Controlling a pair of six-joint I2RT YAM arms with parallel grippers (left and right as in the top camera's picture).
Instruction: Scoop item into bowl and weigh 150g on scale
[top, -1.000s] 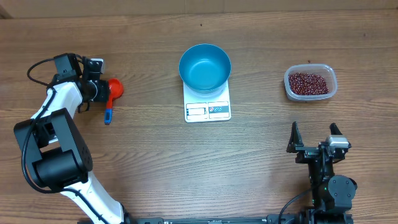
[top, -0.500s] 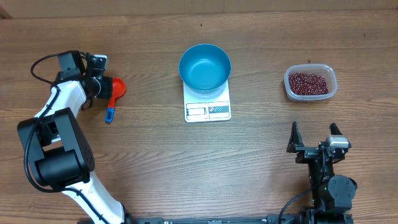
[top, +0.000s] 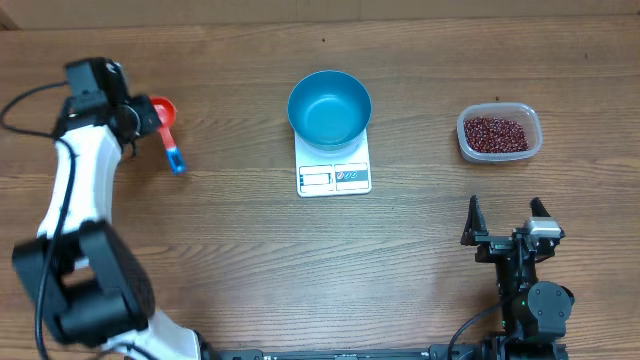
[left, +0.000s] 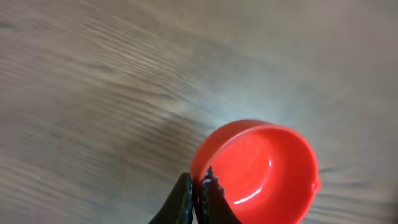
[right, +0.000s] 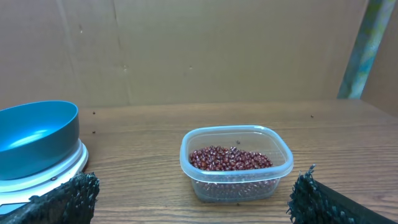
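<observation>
Since a second ago the left gripper (top: 138, 116) has risen well up from the table, almost straight, carrying the scoop (top: 166, 125) with it. The scoop's blue handle, which pointed straight back at the robot, now slants off to the gripper's right. The gripper's jaws have also gone from partly apart to fully pinched. In the left wrist view, the dark fingers (left: 181, 200) are pressed together on the near rim of the scoop's round red cup, which sits just ahead of them. The wood behind it is blurred.

Well to the right of that gripper stands the bowl (top: 330, 108), deep, round and bright blue, with nothing in it. It rests on the far half of the scale (top: 334, 172), a flat white slab whose display and label panel stick out on the robot's side.

Farther right are the beans (top: 494, 133), a loose maroon heap of tiny red-brown pieces lying in a clear rounded-square tub (top: 533, 133). The tub stands straight ahead of the right gripper (top: 510, 232), a little way off, and the bowl and scale lie ahead of it to its left. That gripper's jaws are spread wide with nothing between them, and it has not moved.
</observation>
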